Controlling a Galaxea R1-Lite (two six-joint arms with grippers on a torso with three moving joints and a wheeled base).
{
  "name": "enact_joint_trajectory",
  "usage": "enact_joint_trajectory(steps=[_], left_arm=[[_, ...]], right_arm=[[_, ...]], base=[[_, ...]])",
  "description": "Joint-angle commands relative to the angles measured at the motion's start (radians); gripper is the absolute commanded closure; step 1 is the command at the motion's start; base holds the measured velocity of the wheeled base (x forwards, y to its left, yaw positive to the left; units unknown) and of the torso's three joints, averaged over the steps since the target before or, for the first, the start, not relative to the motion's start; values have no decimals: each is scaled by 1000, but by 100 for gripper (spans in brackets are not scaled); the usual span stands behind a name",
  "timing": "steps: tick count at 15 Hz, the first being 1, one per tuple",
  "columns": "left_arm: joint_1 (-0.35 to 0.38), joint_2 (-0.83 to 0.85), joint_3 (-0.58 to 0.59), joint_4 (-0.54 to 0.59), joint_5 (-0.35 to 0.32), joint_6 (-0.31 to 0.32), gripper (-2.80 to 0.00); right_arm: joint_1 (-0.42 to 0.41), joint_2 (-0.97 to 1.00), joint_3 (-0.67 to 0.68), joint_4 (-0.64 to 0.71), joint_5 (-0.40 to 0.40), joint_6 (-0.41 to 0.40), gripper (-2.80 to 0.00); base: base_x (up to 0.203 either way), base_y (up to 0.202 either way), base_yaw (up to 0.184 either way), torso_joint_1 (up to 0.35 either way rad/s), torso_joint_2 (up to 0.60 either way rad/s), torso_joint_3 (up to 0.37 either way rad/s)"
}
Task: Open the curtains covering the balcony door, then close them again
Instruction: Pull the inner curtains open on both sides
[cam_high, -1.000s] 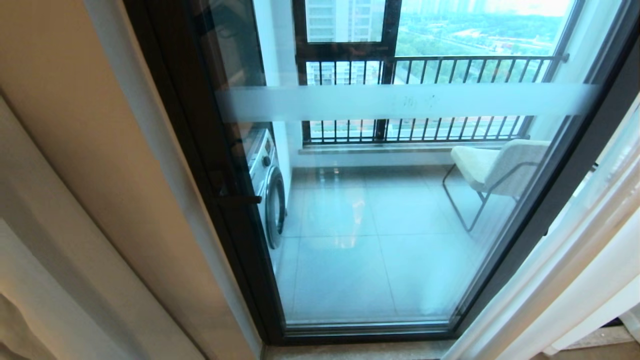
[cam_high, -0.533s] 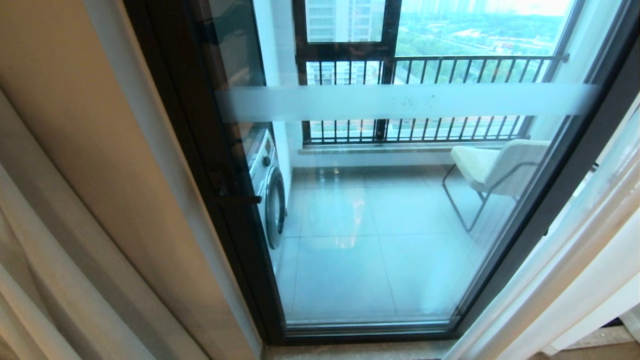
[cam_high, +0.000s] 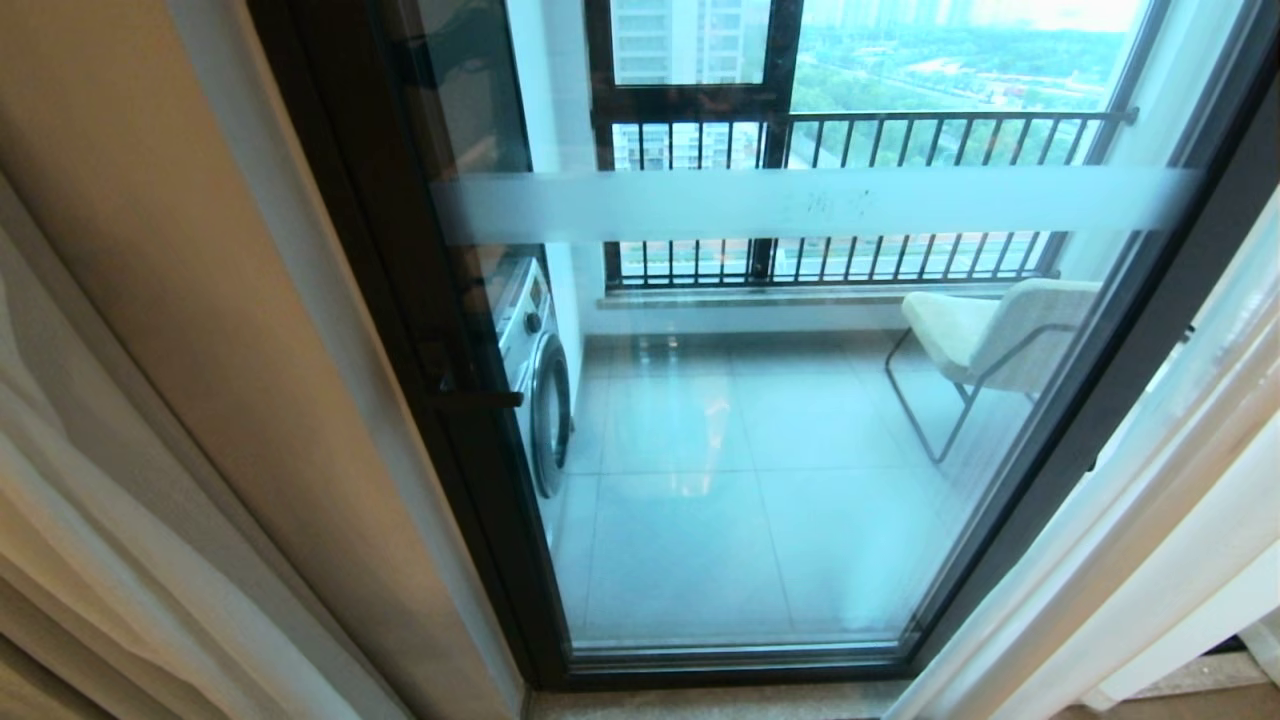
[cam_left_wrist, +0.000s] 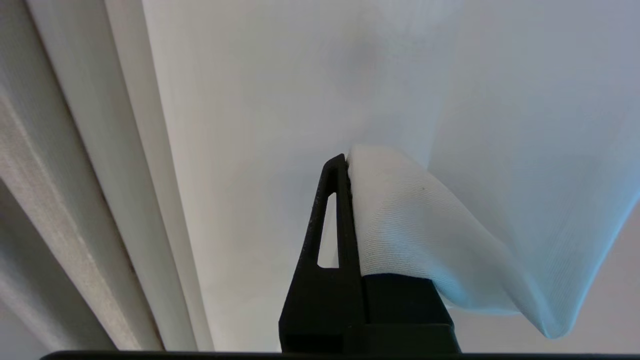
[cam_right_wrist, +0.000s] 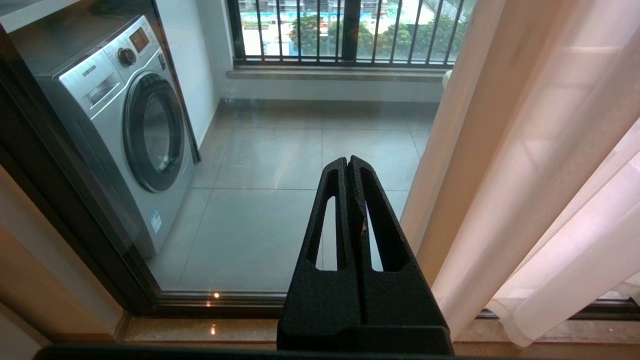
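and here we are at the balcony door (cam_high: 780, 420), its glass fully bare in the head view, with the washing machine (cam_high: 535, 375) and a pale chair (cam_high: 990, 335) visible out on the balcony tiles. the curtains (cam_high: 110, 520) are parted: 1 sheer panel bunched at the robot's left edge of the doorway, another gathered at the right (cam_high: 1150, 560). so the opening half looks done, and by my reading the closing half is only just starting.

over to the left wrist view: the left gripper (cam_left_wrist: 346, 170) has its fingers pressed together on a fold of the sheer white fabric (cam_left_wrist: 415, 230), cloth draped over 1 finger and trailing away in a soft billow. that's a proper pinch on the left panel, though the gripper itself is out of the head view.

the right gripper (cam_right_wrist: 348, 167) hangs low in front of the glass, fingers pressed tight together with nothing between them, pointing at the balcony floor. the right panel (cam_right_wrist: 525, 165) hangs just beside it, untouched.

what's left, as i judge it: drag the left panel across the glass, then bring the right panel in to meet it. none of the door is covered yet.
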Motion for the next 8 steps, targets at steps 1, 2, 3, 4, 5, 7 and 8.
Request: enact_joint_trajectory(steps=[1, 2, 3, 4, 5, 7, 8], left_arm=[[0, 14, -1, -1, 1, -3, 0], [-2, 14, -1, -3, 2, -1, 0], [-3, 14, -3, -5, 1, -1, 0], [-3, 14, -4, -6, 1, -1, 0], [-3, 16, -9, -6, 2, -1, 0], [-4, 14, -9, -9, 2, 0, -280], [-3, 14, -9, -9, 1, 0, -280]], right_arm=[[0, 0, 0, -1, 0, -1, 0], [0, 1, 0, -1, 0, -1, 0], [0, 0, 0, -1, 0, -1, 0], [0, 0, 0, -1, 0, -1, 0], [0, 0, 0, -1, 0, -1, 0], [0, 0, 0, -1, 0, -1, 0], [0, 2, 0, -1, 0, -1, 0]], base=[[0, 0, 0, 0, 0, 0], [0, 0, 0, 0, 0, 0], [0, 0, 0, 0, 0, 0], [0, 0, 0, 0, 0, 0], [0, 0, 0, 0, 0, 0], [0, 0, 0, 0, 0, 0], [0, 0, 0, 0, 0, 0]])
